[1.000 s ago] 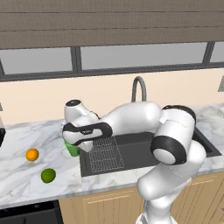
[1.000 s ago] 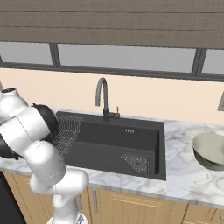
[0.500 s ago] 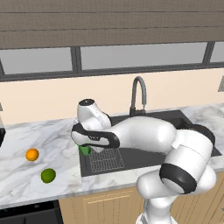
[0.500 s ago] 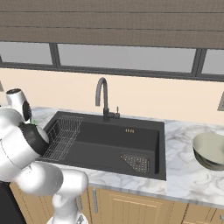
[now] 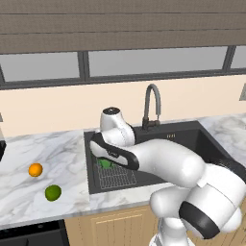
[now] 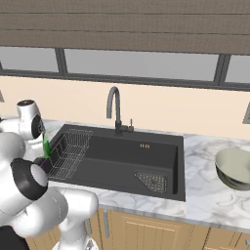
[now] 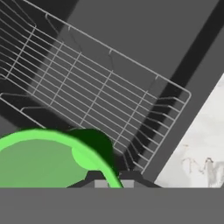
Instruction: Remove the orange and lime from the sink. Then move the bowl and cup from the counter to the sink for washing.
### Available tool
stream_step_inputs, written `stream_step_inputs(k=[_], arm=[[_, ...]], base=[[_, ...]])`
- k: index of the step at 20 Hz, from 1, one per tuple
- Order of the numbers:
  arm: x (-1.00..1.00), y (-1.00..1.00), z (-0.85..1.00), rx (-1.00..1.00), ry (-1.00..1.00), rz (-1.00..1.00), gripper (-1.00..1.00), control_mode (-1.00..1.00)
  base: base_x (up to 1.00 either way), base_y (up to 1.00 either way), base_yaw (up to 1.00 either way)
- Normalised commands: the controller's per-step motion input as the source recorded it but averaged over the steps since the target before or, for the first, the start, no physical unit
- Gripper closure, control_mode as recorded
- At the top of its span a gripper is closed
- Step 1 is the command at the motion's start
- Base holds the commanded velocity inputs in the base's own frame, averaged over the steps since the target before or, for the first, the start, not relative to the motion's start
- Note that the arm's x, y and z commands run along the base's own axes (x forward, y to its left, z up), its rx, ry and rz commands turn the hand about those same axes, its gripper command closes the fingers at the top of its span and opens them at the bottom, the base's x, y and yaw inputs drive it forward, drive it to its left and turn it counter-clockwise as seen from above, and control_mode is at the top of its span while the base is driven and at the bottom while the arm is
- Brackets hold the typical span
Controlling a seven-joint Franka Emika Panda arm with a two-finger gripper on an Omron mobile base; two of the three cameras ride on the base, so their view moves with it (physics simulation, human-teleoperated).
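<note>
Here the counter is white, grey-veined marble around a dark sink.

Bright orange fruit and dark green lime on white, grey-veined marble surface; light-green cup; near-black sink; pale grey-beige bowl.

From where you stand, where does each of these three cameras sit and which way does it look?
Left base view: behind the arm's left, looking down at the sink, with the orange and lime on the counter; the arm fills the lower right.
Right base view: behind its right, facing the same sink and faucet; the arm at lower left.
Hand view: on the hand, over the wire rack; the claw grips the cup.
</note>
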Motion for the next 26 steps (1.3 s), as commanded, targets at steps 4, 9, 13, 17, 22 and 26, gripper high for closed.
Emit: stream_step_inputs(k=[4,9,13,17,22,26], arm=[[-0.01,-0.43,0.05,0.05,0.00,-0.03,1.00,-1.00],[0.00,-0.43,0.04,0.07,0.00,-0.01,1.00,-1.00],[0.00,-0.43,0.01,0.09,0.00,0.00,1.00,-1.00],[0.00,-0.39,0.00,0.11,0.00,0.00,1.00,-1.00],[0.02,-0.35,0.00,0.12,0.00,0.00,1.00,-1.00],[0.07,-0.28,-0.03,0.06,0.00,0.00,1.00,-1.00]], base=[[0.00,0.00,0.00],[0.00,0.00,0.00],[0.00,0.00,0.00],[0.00,0.00,0.00],[0.00,0.00,0.00],[0.00,0.00,0.00]])
